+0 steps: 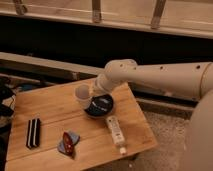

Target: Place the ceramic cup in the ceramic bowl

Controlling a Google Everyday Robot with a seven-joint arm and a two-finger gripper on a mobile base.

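A white ceramic cup (82, 94) is held at the end of my arm, just above the left rim of the dark ceramic bowl (99, 107). The bowl stands on the wooden table (50, 107), right of its middle. My gripper (93, 95) reaches in from the right, shut on the cup, and sits over the bowl's back left edge. The cup is roughly upright with its opening facing up. My wrist hides the far rim of the bowl.
A white bottle (115, 131) lies on the table in front of the bowl. A black rectangular object (33, 132) lies at the front left. A red and blue object (67, 142) lies at the front centre. A dark wall and ledge run behind the table.
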